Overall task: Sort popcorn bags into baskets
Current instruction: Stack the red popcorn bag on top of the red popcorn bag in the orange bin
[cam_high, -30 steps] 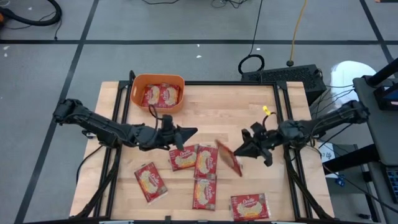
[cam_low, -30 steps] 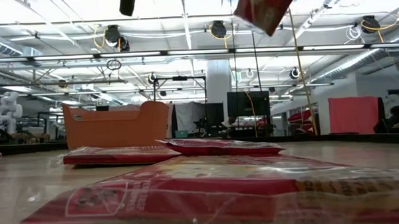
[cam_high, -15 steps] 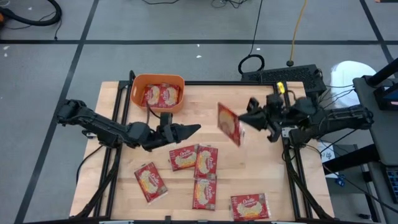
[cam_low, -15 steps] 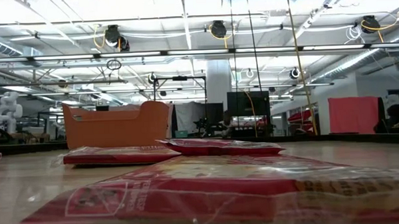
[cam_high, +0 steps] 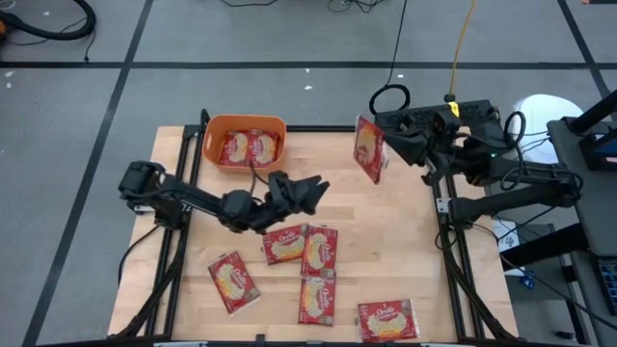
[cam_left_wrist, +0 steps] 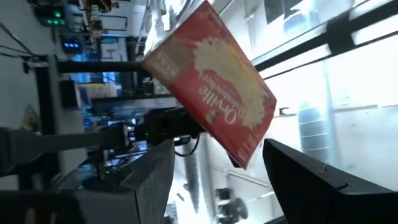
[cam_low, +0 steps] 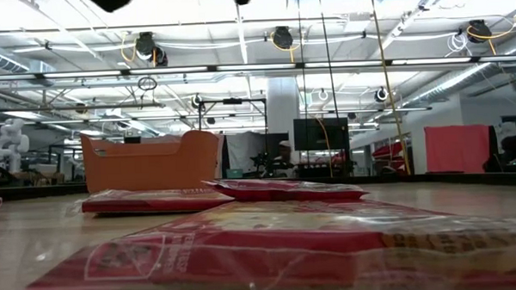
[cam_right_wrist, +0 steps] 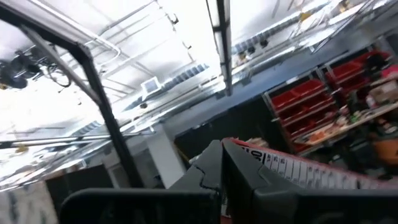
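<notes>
My right gripper [cam_high: 388,149] is raised over the table's far right part, shut on one red popcorn bag [cam_high: 368,149]. The left wrist view shows that bag [cam_left_wrist: 211,81] in the air beyond my left gripper's fingers. My left gripper [cam_high: 316,189] hovers open over the table's middle, pointing toward the held bag and apart from it. The orange basket [cam_high: 214,145] stands at the far left with two bags [cam_high: 249,147] lying in it. Several more bags [cam_high: 320,251] lie flat on the wood at the near middle. My right gripper pinches the bag between its two fingers at the edge [cam_high: 380,152] that faces the table's right side. The fingers come from the right, slanting upward. The bag is lifted clear of the table, held on edge with its printed face toward my left gripper.
Black frame rails [cam_high: 439,222] run along the table's left and right sides. A coiled cable and a dark box [cam_high: 434,116] sit behind the far edge. Bare wood [cam_high: 386,251] lies between the loose bags and the right rail.
My right gripper has risen and gone toward the table's far edge with the bag, which has turned from slanting low over the middle to standing on edge, high up. My left gripper has opened, tipped upward, rolled and moved toward the right.
</notes>
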Motion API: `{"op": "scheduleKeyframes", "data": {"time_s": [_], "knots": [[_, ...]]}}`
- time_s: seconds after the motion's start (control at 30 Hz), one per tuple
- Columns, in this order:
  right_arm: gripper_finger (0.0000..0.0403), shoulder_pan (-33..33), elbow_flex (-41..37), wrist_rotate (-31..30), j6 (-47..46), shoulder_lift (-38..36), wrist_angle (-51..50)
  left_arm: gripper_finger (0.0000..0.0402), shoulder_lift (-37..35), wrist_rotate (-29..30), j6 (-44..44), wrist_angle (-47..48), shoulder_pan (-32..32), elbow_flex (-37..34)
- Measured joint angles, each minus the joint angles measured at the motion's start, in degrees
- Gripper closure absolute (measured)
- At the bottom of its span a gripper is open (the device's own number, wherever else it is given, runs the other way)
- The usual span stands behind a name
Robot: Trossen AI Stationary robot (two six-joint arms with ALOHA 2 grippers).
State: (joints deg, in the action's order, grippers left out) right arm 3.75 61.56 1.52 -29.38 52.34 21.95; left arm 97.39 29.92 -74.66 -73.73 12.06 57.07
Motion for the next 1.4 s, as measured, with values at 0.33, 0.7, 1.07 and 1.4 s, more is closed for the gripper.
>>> {"op": "scheduleKeyframes", "data": {"time_s": [0.33, 0.7, 1.07, 1.4], "knots": [[0.0403, 1.4, 0.0, 1.6, 2.0, 4.1, 7.0, 0.0151, 11.6, -5.0, -2.5, 0.0, -4.1, 15.5], [0.0403, 1.4, 0.0, 3.5, 3.2, 5.6, 6.6, 0.0151, 15.7, -4.5, -1.3, -0.1, -6.3, 22.5], [0.0403, 1.4, 0.0, 6.3, 3.3, 5.3, 2.5, 0.0154, 15.8, -4.3, -0.1, -0.4, -7.9, 22.5], [0.0403, 1.4, 0.0, 6.3, 4.6, 1.7, -4.6, 0.0265, 15.8, -5.7, 4.2, -4.0, -10.0, 22.5]]}}
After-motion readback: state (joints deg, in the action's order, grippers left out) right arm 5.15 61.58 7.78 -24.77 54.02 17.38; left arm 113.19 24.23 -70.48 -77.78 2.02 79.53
